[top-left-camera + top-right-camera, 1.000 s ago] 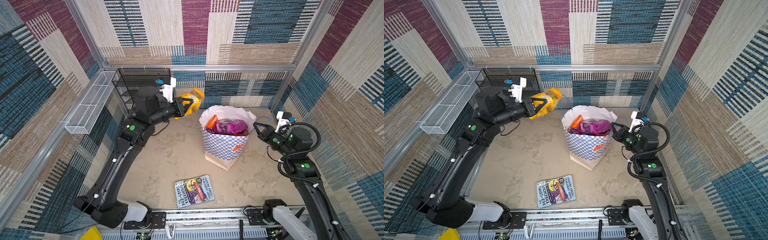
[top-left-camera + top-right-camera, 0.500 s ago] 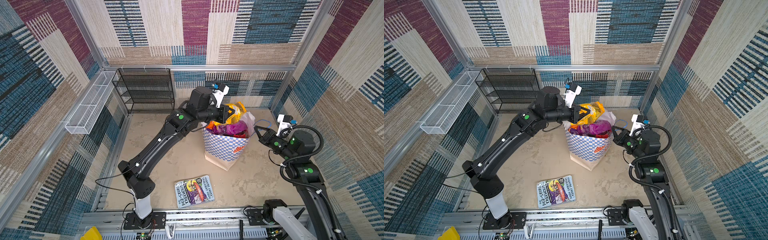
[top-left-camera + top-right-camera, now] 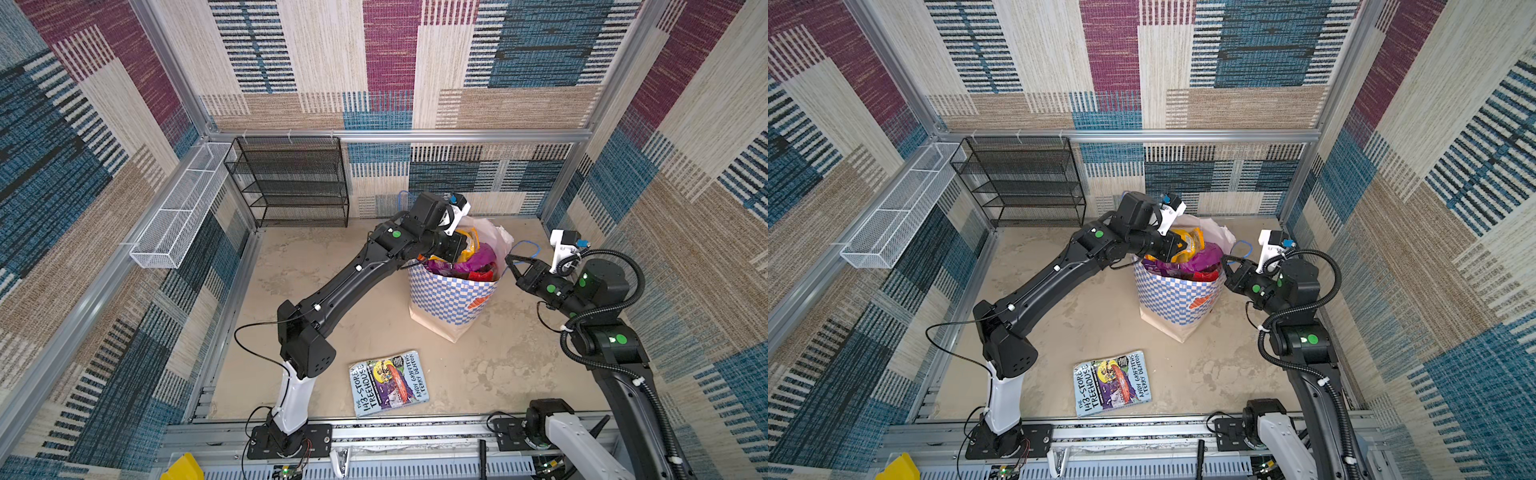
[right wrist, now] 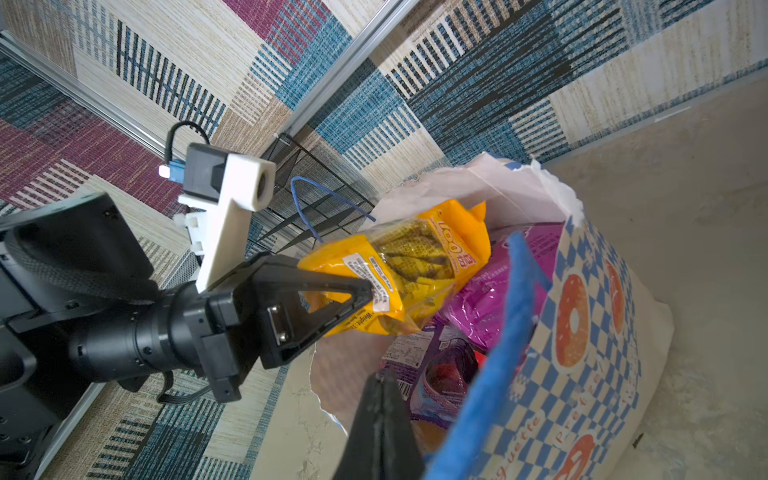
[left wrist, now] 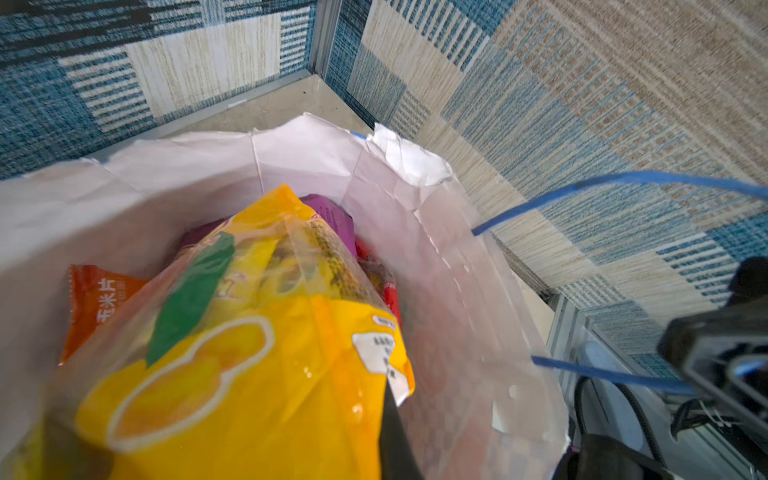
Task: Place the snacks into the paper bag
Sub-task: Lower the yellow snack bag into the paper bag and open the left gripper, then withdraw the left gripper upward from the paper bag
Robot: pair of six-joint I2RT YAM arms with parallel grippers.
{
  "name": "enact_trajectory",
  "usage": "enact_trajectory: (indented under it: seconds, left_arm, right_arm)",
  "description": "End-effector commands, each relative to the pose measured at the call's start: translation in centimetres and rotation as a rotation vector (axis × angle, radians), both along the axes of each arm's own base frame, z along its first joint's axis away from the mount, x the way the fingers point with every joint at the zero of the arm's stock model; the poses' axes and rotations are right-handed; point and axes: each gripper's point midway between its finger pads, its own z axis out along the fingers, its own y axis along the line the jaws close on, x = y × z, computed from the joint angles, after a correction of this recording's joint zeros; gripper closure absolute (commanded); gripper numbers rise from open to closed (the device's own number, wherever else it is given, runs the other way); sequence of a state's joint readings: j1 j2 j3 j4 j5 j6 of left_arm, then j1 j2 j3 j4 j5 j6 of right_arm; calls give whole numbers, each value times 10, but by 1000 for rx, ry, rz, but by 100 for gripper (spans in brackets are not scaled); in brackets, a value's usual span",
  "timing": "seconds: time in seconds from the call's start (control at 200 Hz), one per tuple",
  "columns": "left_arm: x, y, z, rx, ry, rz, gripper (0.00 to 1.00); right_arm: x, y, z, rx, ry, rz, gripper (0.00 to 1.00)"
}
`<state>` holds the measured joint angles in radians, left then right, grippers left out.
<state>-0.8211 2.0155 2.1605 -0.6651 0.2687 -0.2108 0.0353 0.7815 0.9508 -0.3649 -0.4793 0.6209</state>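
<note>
The paper bag (image 3: 449,299) (image 3: 1175,295) stands upright on the floor, white with a blue checkered band. Purple (image 3: 478,257), red (image 3: 1204,275) and orange (image 5: 95,299) snacks fill it to the rim. My left gripper (image 3: 463,245) (image 4: 370,286) is shut on a yellow snack packet (image 4: 415,257) (image 5: 249,353). That packet hangs in the bag's mouth on top of the others. At the bag's right rim, my right gripper (image 3: 512,262) (image 4: 382,382) is shut on the blue cord handle (image 4: 511,316).
A blue "Treehouse" book (image 3: 388,382) lies on the floor in front of the bag. A black mesh rack (image 3: 291,183) stands against the back wall, left of the bag. A white wire basket (image 3: 178,212) hangs on the left wall.
My left arm has swung right from beside the rack, carrying the yellow packet, and lowered it into the bag's mouth. The right gripper has stayed at the bag's rim.
</note>
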Motion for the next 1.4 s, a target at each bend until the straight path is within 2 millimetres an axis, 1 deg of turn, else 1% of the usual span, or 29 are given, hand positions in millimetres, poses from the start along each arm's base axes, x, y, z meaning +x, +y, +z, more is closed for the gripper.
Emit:
enact_trajectory:
  seconds: [0.0,0.06,0.115,0.18,0.225,0.23,0.255,0.27,0.346,0.431,0.481,0.556,0.606,0.646,0.726,0.851,1.067,1.142,1.222,1.312,1.362,1.392]
  left_arm:
    - [-24,-7,-15,43,-40,-114,100]
    - [-30,-4,-33,78,-18,-125,100]
    - [-39,-1,-43,85,17,-140,100]
    - [-47,3,-44,76,46,-147,96]
    - [-50,7,-40,63,53,-141,87]
    - [-51,7,-38,59,50,-141,87]
    - [-52,8,-34,49,46,-137,78]
    - [-53,9,-31,40,39,-134,75]
    - [-55,13,-10,-11,-2,-119,70]
    - [-58,16,21,-82,-43,-113,62]
    - [-61,16,37,-118,-60,-119,59]
    - [-58,17,53,-149,-80,-98,55]
    - [-54,18,56,-145,-89,-73,55]
    - [-47,20,55,-126,-96,-39,56]
    - [-31,27,43,-54,-100,42,60]
    - [-19,28,20,43,-71,82,62]
    - [4,33,-19,152,-10,157,66]
    - [3,28,-36,194,17,141,69]
    - [-6,17,-60,211,79,91,71]
    - [-14,10,-87,239,150,68,74]
    - [-17,8,-97,258,172,60,75]
    - [-18,7,-100,269,177,58,75]
  right_arm:
    - [-1,5,23,-8,-95,31,95]
    - [1,5,22,-9,-92,32,95]
    - [2,4,22,-11,-90,31,95]
    - [3,5,23,-14,-93,31,95]
    - [3,4,22,-16,-92,30,95]
    - [3,4,22,-16,-91,29,95]
    - [4,4,21,-17,-90,27,95]
    - [5,4,21,-17,-88,25,95]
    - [6,4,21,-16,-87,27,95]
    - [8,3,21,-18,-85,21,95]
    - [8,3,21,-20,-85,17,95]
    - [8,2,22,-25,-87,12,95]
    - [7,1,24,-27,-92,8,95]
    - [7,1,24,-28,-91,7,95]
    - [7,1,23,-29,-89,6,96]
    - [5,0,23,-32,-89,4,96]
    - [5,-1,18,-37,-84,-2,96]
    - [6,-1,16,-37,-80,-4,96]
    - [5,-1,14,-31,-79,-5,96]
    - [6,-2,13,-31,-78,-8,96]
    - [7,-2,14,-33,-83,-10,96]
    - [7,-2,13,-33,-82,-11,96]
